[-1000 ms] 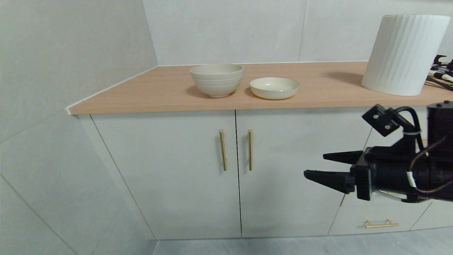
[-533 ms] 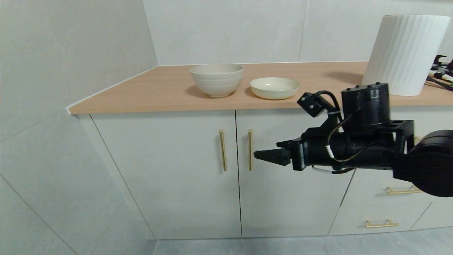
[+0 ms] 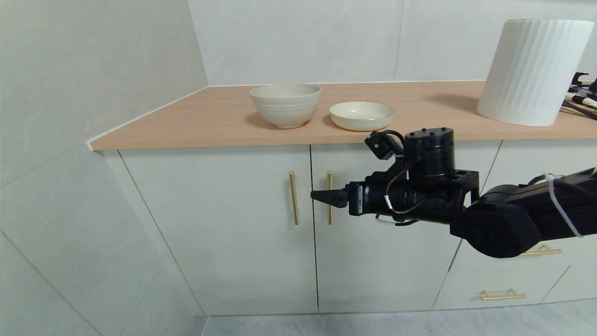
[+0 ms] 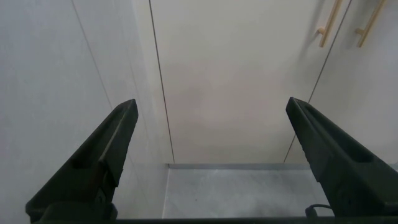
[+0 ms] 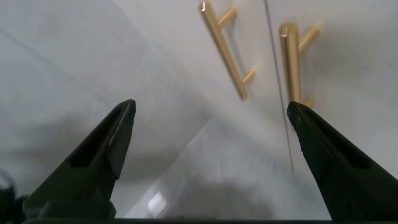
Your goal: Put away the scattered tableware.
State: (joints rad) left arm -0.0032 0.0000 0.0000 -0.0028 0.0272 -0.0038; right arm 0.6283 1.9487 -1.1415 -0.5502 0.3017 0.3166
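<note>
A ribbed beige bowl (image 3: 285,105) and a shallow cream plate (image 3: 362,115) stand side by side on the wooden countertop (image 3: 196,121). Below them are two closed white cabinet doors with vertical gold handles (image 3: 293,198) (image 3: 329,198). My right gripper (image 3: 322,196) is in front of the doors with its tips level with the right door's handle. In the right wrist view this gripper (image 5: 210,106) is open and empty, and both handles (image 5: 224,46) (image 5: 290,62) lie close ahead. My left gripper (image 4: 211,102) is open, low down, facing the cabinet's left door and the floor.
A tall white ribbed container (image 3: 531,70) stands at the right end of the countertop, with some tools (image 3: 580,93) behind it. Drawers with gold handles (image 3: 503,294) lie to the right of the doors. A tiled wall closes off the left side.
My right arm has swung left and slightly upward, from the lower right to the door handles. The bowl and plate have not moved.
</note>
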